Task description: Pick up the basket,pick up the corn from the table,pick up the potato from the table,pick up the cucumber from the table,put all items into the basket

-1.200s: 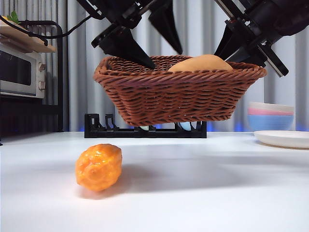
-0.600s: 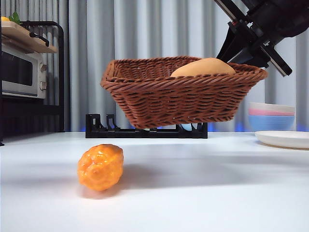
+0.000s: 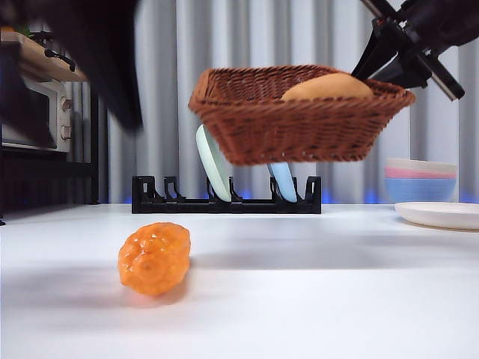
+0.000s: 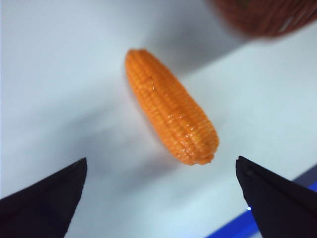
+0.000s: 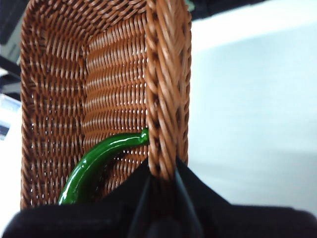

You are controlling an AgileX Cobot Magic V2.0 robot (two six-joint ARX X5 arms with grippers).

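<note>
The wicker basket [image 3: 299, 123] hangs in the air at the upper right. My right gripper [image 3: 404, 52] holds it by the rim and is shut on the braided rim [image 5: 166, 89] in the right wrist view. The tan potato [image 3: 327, 87] shows over the rim. The green cucumber [image 5: 99, 163] lies inside the basket. The bumpy orange corn [image 3: 153, 257] lies on the white table [image 3: 322, 299] at front left. My left gripper [image 4: 158, 198] hovers above the corn [image 4: 171, 114], jaws wide open and empty. The left arm is a dark blur [image 3: 97, 60] at the top left.
A black dish rack [image 3: 224, 200] with pale plates stands behind, under the basket. A microwave [image 3: 30, 112] on a shelf is at far left. Stacked bowls [image 3: 419, 179] and a white plate [image 3: 441, 215] are at far right.
The basket has risen and shifted to the right with the right gripper. The left arm has left the basket and swung down to the left over the corn. The corn has not moved.
</note>
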